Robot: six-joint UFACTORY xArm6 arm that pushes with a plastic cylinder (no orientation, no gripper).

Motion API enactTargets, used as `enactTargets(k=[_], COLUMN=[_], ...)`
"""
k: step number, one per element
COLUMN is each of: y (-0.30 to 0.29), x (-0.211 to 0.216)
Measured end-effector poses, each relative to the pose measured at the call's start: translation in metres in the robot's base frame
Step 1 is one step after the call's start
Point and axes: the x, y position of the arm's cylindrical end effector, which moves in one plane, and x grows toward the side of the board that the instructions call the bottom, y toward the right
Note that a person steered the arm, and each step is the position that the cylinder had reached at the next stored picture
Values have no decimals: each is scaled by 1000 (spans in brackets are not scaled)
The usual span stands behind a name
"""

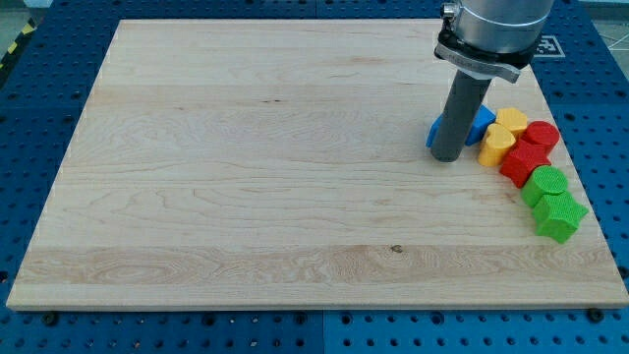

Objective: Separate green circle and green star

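Note:
The green circle [545,183] lies near the board's right edge, touching the green star [560,215] just below it. My tip [448,157] rests on the board to the left of the block cluster, about a hundred pixels left of the green circle and slightly above it. The rod hides part of a blue block [481,120].
A cluster sits at the right: blue blocks behind the rod, two yellow blocks [510,121] [496,145], a red block [541,136] and another red block [524,161] just above the green circle. The wooden board [246,167] ends close to the right of the greens.

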Motion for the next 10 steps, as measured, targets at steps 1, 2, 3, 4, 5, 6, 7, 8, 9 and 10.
enactTargets(k=[1, 2, 3, 4, 5, 6, 7, 8, 9, 10], y=[0, 0, 0, 18, 55, 82, 128, 180, 195, 188], x=[8, 47, 101, 153, 166, 166, 167, 166, 141, 96])
